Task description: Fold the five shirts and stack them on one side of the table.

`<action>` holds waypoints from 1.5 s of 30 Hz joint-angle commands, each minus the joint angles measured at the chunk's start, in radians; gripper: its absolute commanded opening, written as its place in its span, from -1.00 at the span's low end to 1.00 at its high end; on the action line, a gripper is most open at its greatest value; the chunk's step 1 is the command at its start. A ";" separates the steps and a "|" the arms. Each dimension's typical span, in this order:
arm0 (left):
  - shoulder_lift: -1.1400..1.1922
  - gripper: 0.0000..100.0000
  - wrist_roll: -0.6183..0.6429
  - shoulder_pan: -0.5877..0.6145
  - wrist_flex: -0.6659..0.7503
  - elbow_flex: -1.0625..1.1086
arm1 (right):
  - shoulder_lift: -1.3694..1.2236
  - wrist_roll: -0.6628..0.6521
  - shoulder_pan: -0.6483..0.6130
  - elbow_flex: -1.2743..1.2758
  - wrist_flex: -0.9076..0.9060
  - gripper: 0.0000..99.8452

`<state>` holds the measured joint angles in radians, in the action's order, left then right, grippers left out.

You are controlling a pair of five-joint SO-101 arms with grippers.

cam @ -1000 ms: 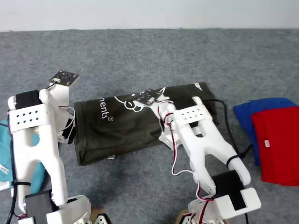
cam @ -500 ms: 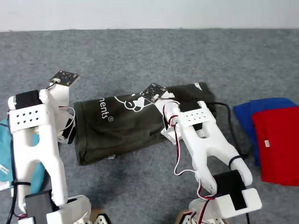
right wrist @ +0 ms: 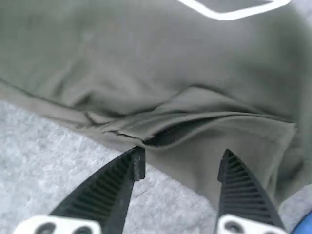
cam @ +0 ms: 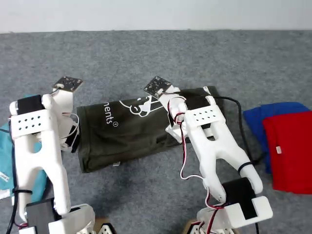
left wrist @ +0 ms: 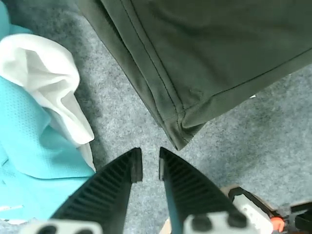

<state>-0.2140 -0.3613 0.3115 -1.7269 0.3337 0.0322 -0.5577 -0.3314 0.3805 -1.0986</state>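
Note:
A dark olive shirt [cam: 129, 129], folded into a long band, lies across the middle of the grey table. My right gripper [right wrist: 183, 163] hangs open over its near edge, where the layered hem [right wrist: 165, 129] gapes slightly; nothing is between the fingers. In the high view the right arm [cam: 204, 122] leans over the band's right half. My left gripper [left wrist: 150, 165] hovers over bare carpet just off the shirt's near left corner [left wrist: 185, 131], its fingers almost together and holding nothing. A red shirt [cam: 290, 151] lies folded on a blue shirt [cam: 265, 119] at the right.
A teal shirt [left wrist: 24, 146] with a white part [left wrist: 48, 83] lies bunched at the table's left edge, close beside my left gripper. A black cable [cam: 241, 129] runs from the right arm across the shirt's right end. A white wall [cam: 156, 14] borders the far side.
The right arm has shifted slightly toward the far side and tilted its wrist over the olive shirt. The left arm and the shirts have stayed put.

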 commanded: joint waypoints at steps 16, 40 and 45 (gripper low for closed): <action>-0.032 -0.87 -0.009 -0.002 0.005 0.002 | -0.119 -0.009 -0.162 0.209 0.384 -0.50; 0.242 -0.62 0.574 0.000 0.229 -0.102 | 0.315 -0.009 0.054 0.015 -0.088 -0.50; 0.368 -0.61 0.592 0.000 0.229 -0.165 | 0.349 -0.009 0.077 0.058 -0.088 -0.50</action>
<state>0.1204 0.2140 0.3115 -1.5044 0.2340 0.3360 -0.5577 -0.2670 0.4373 -1.1769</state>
